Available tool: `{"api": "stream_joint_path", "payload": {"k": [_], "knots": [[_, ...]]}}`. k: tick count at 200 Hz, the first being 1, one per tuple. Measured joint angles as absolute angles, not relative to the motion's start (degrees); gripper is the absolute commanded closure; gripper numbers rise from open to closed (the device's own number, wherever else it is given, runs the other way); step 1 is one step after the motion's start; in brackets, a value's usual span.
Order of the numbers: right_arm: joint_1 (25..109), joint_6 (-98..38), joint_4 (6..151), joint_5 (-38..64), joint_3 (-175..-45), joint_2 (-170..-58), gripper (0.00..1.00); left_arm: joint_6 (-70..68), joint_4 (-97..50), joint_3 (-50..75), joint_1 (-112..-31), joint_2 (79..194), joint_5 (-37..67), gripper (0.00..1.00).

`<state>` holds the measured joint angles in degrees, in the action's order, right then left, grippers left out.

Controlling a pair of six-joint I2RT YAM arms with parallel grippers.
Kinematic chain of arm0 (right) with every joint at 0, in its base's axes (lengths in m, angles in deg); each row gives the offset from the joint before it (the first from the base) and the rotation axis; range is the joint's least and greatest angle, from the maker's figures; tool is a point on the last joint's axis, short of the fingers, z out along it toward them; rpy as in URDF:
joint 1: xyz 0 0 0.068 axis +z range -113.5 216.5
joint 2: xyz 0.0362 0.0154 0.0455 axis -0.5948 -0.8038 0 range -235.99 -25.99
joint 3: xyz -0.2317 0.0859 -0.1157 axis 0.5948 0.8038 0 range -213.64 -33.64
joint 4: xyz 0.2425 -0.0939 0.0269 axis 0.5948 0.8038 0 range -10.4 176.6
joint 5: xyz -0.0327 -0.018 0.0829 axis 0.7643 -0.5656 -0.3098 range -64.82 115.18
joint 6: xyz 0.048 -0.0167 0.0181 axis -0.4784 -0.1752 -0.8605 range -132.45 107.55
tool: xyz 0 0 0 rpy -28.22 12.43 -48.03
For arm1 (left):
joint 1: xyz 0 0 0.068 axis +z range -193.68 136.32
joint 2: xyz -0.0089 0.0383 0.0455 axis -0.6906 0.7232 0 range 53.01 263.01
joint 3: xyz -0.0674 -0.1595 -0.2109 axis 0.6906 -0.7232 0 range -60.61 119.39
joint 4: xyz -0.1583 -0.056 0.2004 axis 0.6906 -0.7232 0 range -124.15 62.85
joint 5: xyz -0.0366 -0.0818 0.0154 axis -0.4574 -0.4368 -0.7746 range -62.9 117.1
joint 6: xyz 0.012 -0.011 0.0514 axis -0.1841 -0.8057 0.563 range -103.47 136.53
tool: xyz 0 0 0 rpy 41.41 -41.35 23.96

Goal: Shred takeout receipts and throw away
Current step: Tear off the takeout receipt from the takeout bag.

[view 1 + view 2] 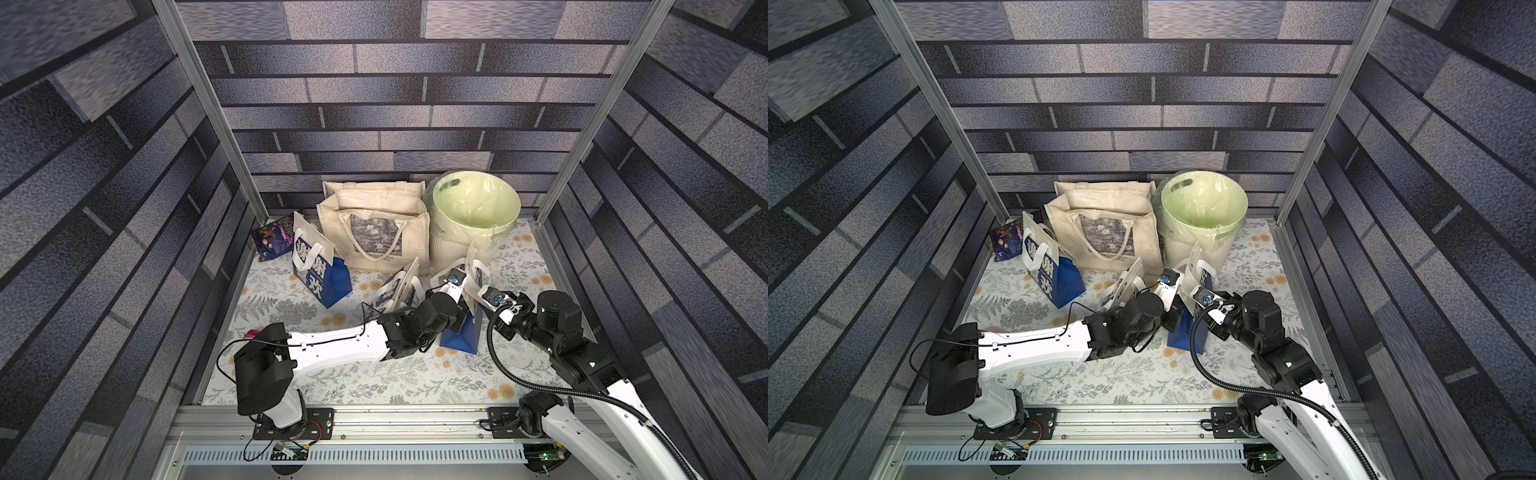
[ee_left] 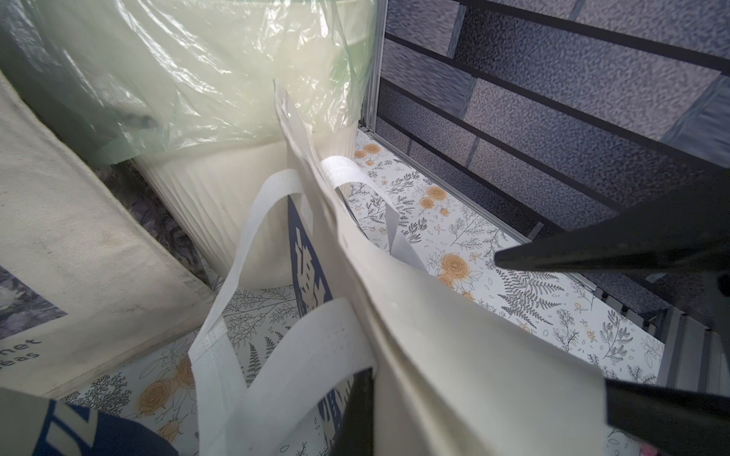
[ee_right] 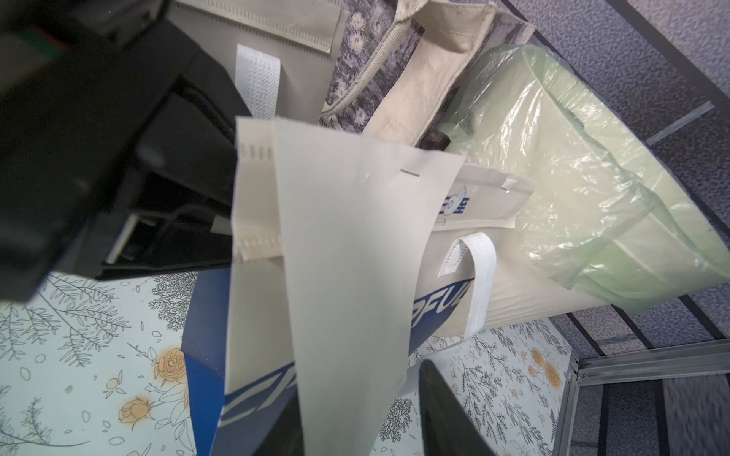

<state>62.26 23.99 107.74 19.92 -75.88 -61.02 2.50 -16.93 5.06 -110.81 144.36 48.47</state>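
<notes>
A white takeout receipt (image 3: 347, 256) hangs stapled to the top of a blue-and-white paper bag (image 3: 253, 316), which stands in front of the bin. My right gripper (image 3: 355, 395) has one finger on each side of the slip's lower end. A gap still shows beside one finger (image 3: 446, 414), so it is open. My left gripper (image 2: 371, 414) is shut on the bag's white top edge (image 2: 454, 355), holding it up. In both top views the two grippers (image 1: 455, 282) (image 1: 484, 295) meet over this bag (image 1: 459, 336) (image 1: 1183, 332). The receipt (image 1: 470, 297) runs between them.
A pale green lined bin (image 1: 473, 208) (image 1: 1204, 203) stands at the back right, just behind the bag. A canvas tote (image 1: 374, 232) is to its left. Two more blue-and-white bags (image 1: 320, 270) (image 1: 399, 289) and a purple snack packet (image 1: 272, 239) are on the floral table (image 1: 374, 382).
</notes>
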Motion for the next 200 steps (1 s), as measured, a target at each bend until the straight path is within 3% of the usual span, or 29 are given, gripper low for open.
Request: {"api": "stream_joint_path", "payload": {"k": [37, 127, 200], "knots": [[62.26, 21.81, 105.45, 18.61, -75.88, -61.65, 1.00, 2.57, -18.70, 5.97, -110.81, 144.36, 48.49, 1.00], [62.26, 7.51, 103.33, 23.90, -79.90, -65.94, 1.00, 4.54, -24.47, 9.03, -111.51, 144.56, 51.35, 1.00], [62.37, 6.44, 106.17, 30.61, -87.79, -72.71, 1.00, 7.09, -27.01, 9.23, -111.75, 144.58, 52.40, 1.00]]}}
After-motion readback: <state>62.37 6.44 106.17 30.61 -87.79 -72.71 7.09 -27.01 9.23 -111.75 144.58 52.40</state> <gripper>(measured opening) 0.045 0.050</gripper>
